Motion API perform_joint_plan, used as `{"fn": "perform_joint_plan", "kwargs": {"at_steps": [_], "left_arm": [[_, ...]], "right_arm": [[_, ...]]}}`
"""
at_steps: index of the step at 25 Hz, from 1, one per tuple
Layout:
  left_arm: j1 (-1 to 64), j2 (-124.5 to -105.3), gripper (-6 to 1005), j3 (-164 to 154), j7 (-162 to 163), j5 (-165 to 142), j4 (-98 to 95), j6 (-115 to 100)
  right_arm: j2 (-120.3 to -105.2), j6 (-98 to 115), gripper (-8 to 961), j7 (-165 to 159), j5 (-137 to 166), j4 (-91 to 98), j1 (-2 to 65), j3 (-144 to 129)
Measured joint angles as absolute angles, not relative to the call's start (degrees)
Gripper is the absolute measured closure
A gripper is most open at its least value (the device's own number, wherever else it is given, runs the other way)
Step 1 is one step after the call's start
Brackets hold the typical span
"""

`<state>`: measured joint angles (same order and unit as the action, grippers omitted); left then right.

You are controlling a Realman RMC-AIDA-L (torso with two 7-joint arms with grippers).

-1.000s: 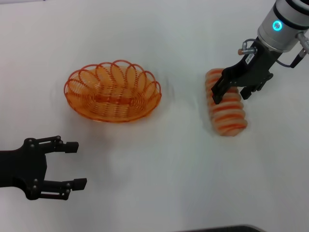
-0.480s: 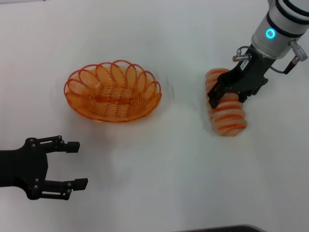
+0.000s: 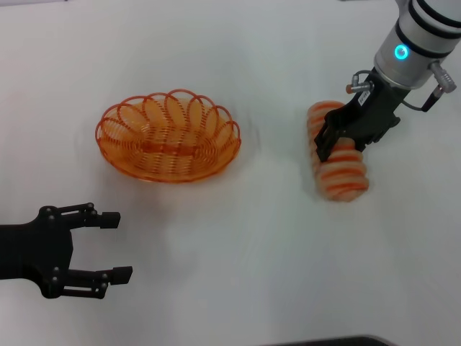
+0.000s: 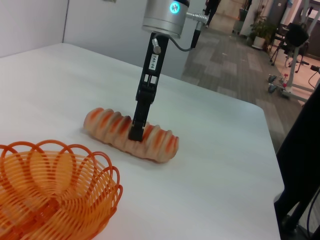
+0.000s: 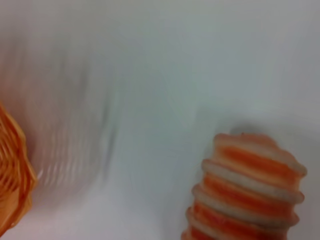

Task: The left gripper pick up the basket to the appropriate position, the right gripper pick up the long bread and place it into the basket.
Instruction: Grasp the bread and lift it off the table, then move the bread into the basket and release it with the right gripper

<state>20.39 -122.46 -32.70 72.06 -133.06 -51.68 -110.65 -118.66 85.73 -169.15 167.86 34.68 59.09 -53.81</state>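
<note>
My right gripper [image 3: 343, 144] points down from its grey arm with the blue light, and its two fingers are spread apart. My left gripper [image 3: 115, 245] sits low on my left side, fingers wide apart too.

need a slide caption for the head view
Right gripper straddles the long bread on the table; left gripper waits open, short of the empty basket.

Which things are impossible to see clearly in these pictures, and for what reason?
- Right gripper grip on the long bread: head view, the gripper body hides contact; closure unclear.
- Basket: right wrist view, cut by the edge and blurred.
- Left gripper: head view, open; its arm leaves the frame.
</note>
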Motion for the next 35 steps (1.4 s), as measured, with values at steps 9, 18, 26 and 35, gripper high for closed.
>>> {"fn": "perform_joint_plan", "kwargs": {"at_steps": [9, 18, 26, 35], "left_arm": [[20.2, -122.43, 124, -32.6, 72.3, -132.8, -51.7, -110.7], [20.0, -122.63, 125, -32.2, 72.2, -132.4, -51.7, -109.4], [20.5, -123.19, 125, -32.2, 72.3, -132.6, -49.8, -104.0], [20.5, -123.06, 124, -31.8, 72.9, -132.4, -49.7, -102.5]], "right_arm": [[-119.15, 85.7, 363, -166.0, 167.4, 39.2, 59.1, -53.9], [-119.69, 86.6, 420, -149.4, 162.3, 49.1, 60.8, -55.5], [-120.86, 86.2, 488, -132.1, 156.4, 53.6, 64.6, -60.7], [-121.34, 86.6, 594, -125.0, 149.2, 54.4, 66.4, -68.4]]}}
